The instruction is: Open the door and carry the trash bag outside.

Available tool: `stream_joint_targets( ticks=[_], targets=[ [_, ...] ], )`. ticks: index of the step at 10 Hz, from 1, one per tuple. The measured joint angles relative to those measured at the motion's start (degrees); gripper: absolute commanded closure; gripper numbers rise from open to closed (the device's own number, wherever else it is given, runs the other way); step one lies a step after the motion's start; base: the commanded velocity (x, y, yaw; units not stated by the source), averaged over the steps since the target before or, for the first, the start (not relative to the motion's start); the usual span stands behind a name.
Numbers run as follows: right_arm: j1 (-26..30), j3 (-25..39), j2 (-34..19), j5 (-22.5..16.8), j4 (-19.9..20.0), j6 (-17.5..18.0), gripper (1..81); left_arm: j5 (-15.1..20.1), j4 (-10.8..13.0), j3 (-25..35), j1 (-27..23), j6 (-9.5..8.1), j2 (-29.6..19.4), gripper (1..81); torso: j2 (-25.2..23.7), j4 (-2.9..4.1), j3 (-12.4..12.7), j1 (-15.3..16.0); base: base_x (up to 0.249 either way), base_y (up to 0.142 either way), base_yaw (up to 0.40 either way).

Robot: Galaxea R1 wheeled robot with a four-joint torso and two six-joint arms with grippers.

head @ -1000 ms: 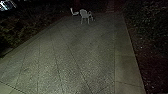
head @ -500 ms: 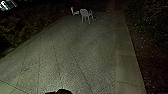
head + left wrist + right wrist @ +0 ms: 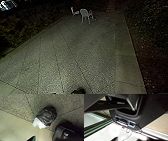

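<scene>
Out on the paved yard point(image 3: 75, 50), the black trash bag point(image 3: 48, 116), white at one end, shows over a paving seam point(image 3: 30, 107); whether it hangs or rests, we cannot tell. Nor can we tell how far open our left pincer point(image 3: 32, 138) or right pincer point(image 3: 115, 139) is, or what either grips. We should settle the bag gently, fully supported, before releasing.

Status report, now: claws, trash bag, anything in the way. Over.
Claws: open or shut, cannot tell. Trash bag: outdoors, dark with white at one end, seen against paving. Obstacles: pale chairs, far end.
</scene>
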Motion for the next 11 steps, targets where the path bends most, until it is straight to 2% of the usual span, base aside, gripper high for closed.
stream_joint_targets(
  ticks=[2, 4, 5, 6, 7, 11],
  targets=[
    [-0.27, 0.00, 0.04, -0.02, 0.00, 0.00, 1.0, 0.02, 0.01, -0.11, 2.43, 0.45, 0.96, 1.0, 0.02, 0.09, 0.79, 0.02, 0.000, 0.000, 0.000],
    [-0.90, 0.00, 0.20, -0.55, -0.09, -0.11, 1.0, 0.16, 0.30, -0.11, 6.80, 1.02, 2.23, 1.0, 0.02, 0.76, 3.80, 0.02, 0.000, 0.000, 0.000],
    [-1.01, 0.00, 0.23, -0.56, -0.09, -0.11, 1.0, -0.04, 1.08, -0.20, 9.51, 1.05, 2.62, 1.0, 0.00, 0.83, 5.49, 0.00, 0.000, 0.000, 0.000],
    [-0.99, -0.12, 0.37, -0.63, -0.09, -0.11, 1.0, -0.45, 2.44, -0.61, 12.62, 1.06, 3.52, 1.0, 0.00, 0.33, 7.28, 0.00, 0.000, 0.000, 0.000],
    [-0.99, -0.22, 0.54, -0.59, -0.09, -0.09, 1.0, -1.22, 3.78, -0.77, 15.49, 1.08, 4.91, 1.0, 0.00, -0.61, 9.08, -0.02, 0.000, 0.000, 0.000],
    [-1.93, -0.22, 1.49, -0.83, -0.09, 0.06, 1.0, -5.30, 10.89, -1.05, 27.39, 1.27, 9.87, 1.0, -0.07, -5.57, 16.79, -0.09, 0.000, 0.000, 0.000]
  ],
)
